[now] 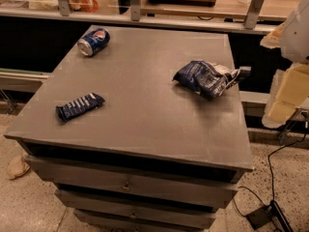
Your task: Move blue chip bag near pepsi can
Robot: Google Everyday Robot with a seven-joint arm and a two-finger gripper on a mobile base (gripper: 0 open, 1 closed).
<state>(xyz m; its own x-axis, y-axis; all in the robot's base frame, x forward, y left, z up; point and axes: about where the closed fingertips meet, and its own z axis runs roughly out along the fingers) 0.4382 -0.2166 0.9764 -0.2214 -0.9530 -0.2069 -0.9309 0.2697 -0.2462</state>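
The blue chip bag point(205, 78) lies crumpled on the right side of the grey table point(145, 115), its silvery-white torn end pointing right. The pepsi can point(93, 41) lies on its side at the table's far left corner, well apart from the bag. My gripper point(244, 72) is at the right edge of the view, to the right of the bag's torn end. The arm's white and yellowish parts point(292, 57) stand at the right edge of the view.
A small flat dark blue bar wrapper with white stripes point(79, 106) lies at the table's front left. The table has drawers below. A railing and counter run behind it. Cables point(270, 211) lie on the floor at the right.
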